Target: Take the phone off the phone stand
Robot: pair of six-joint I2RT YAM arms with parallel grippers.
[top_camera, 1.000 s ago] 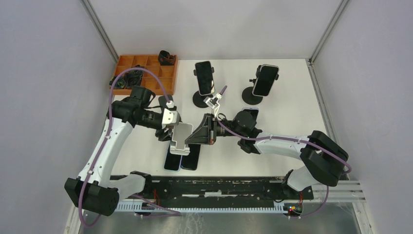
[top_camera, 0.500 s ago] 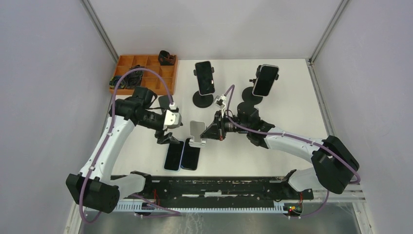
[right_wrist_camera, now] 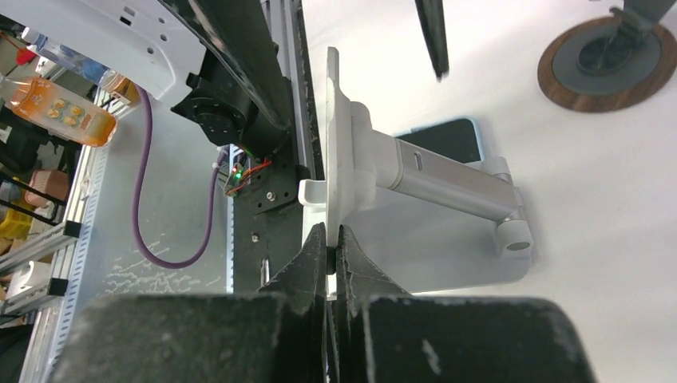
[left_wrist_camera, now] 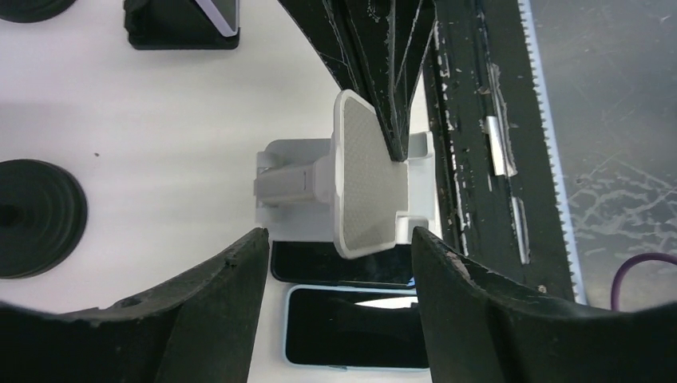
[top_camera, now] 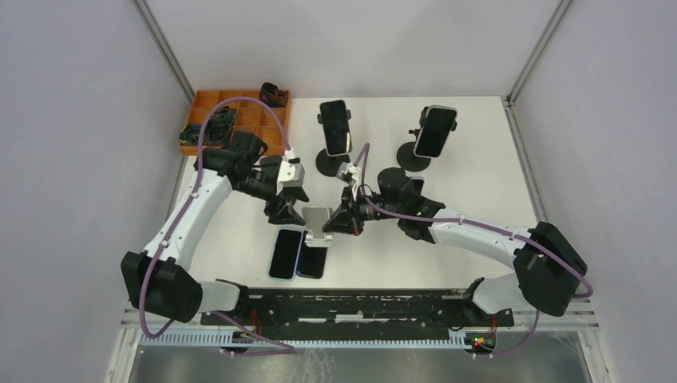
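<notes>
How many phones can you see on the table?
4. One phone on the back-left stand, one on the back-right stand, two flat side by side near the front. Others may be hidden.

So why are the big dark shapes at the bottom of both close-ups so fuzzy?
Left wrist view: the left gripper's fingers sit too near the lens, while the white stand is sharp. Right wrist view: the right gripper's fingers blur likewise.
</notes>
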